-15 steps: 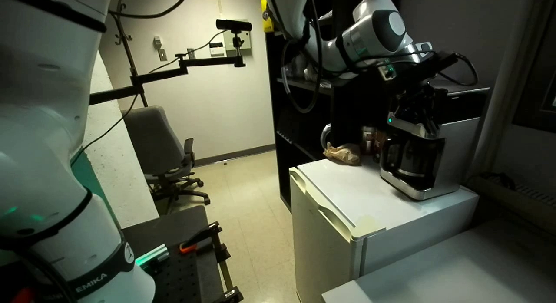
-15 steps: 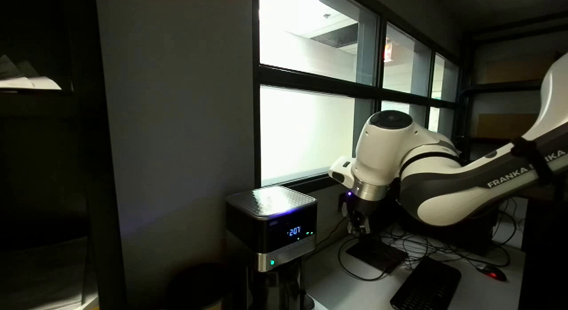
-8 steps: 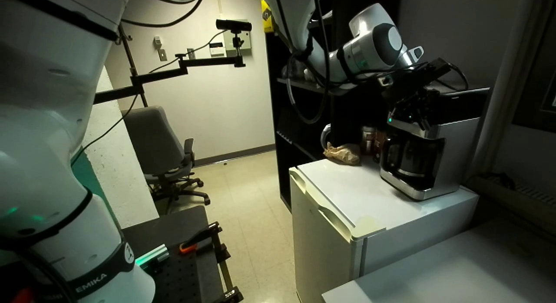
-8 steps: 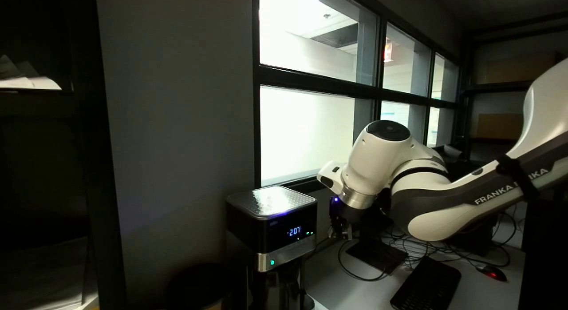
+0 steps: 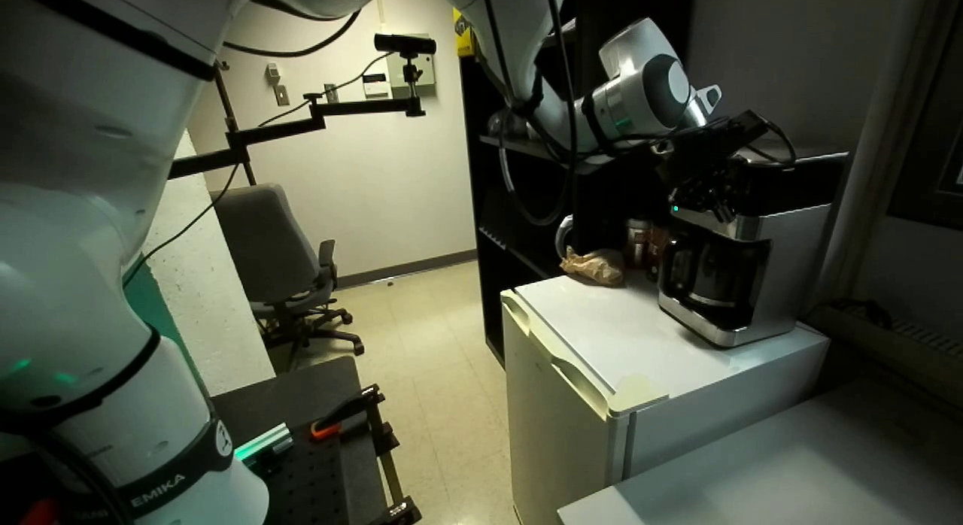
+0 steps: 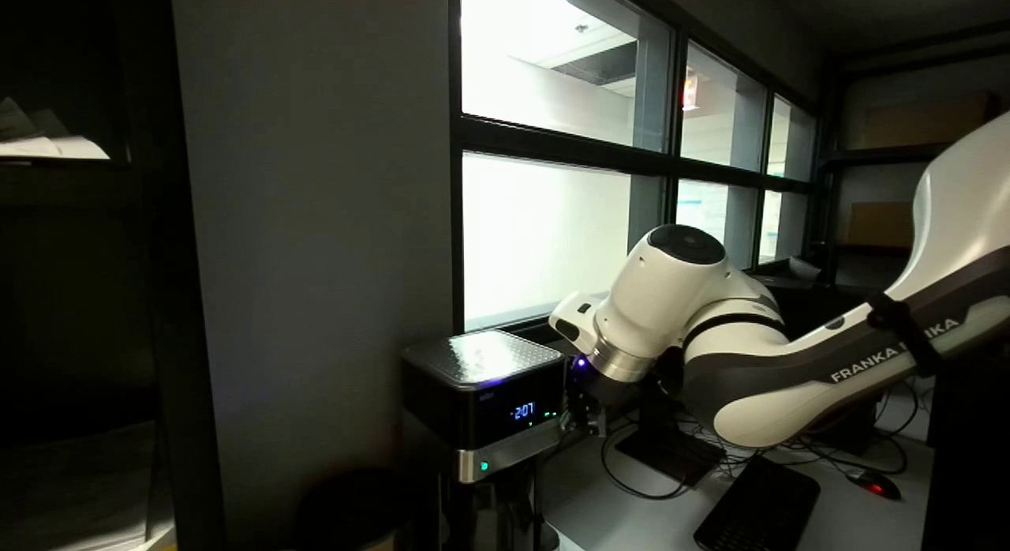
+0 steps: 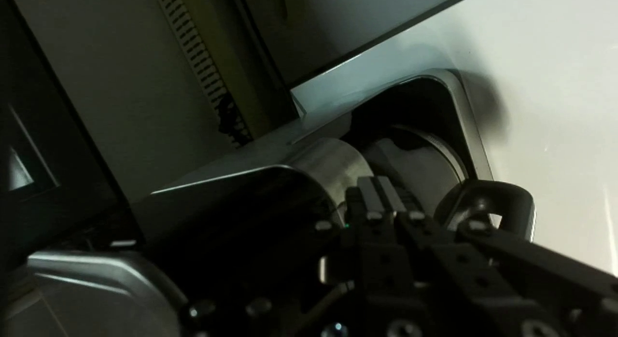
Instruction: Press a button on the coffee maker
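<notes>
The black and silver coffee maker (image 5: 797, 262) stands upright on a white cabinet, its dark glass carafe (image 5: 718, 273) in the lower front. In an exterior view its front (image 6: 450, 413) shows a lit clock display (image 6: 524, 411) and a round green-lit button (image 6: 484, 466) on the silver strip. My gripper (image 5: 726, 209) is in front of the upper face, and it also shows beside the display's right end (image 6: 588, 425). In the wrist view the coffee maker (image 7: 328, 163) lies ahead and left of the gripper (image 7: 381, 197), whose fingertips are together and empty. I cannot tell whether they touch it.
The white cabinet (image 5: 579, 322) has a brown paper bag (image 5: 594, 267) and a can (image 5: 638, 243) beside the coffee maker. A white table (image 5: 767, 457) stands close by. A keyboard (image 6: 757, 507), a mouse (image 6: 873, 484) and loose cables lie behind the arm.
The arm has come down and closer to the coffee maker's front. In an exterior view the gripper has moved left to beside the display. The coffee maker has not moved.
</notes>
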`<state>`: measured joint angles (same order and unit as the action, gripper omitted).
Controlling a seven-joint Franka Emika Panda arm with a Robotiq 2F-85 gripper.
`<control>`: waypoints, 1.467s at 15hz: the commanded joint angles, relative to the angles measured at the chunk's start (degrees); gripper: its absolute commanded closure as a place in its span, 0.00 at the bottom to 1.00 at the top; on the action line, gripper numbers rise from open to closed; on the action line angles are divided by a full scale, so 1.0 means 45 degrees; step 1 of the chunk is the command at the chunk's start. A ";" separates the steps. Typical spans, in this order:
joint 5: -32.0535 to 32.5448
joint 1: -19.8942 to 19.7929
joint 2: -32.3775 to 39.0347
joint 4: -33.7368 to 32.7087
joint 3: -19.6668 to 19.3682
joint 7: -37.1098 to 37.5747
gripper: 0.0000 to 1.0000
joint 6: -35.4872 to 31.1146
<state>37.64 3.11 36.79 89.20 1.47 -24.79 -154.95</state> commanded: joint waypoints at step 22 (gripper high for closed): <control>-0.0470 -0.0072 0.0814 -0.0755 0.0388 -0.1408 1.00 -0.0263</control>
<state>37.21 3.07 39.64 86.80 2.15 -28.34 -155.95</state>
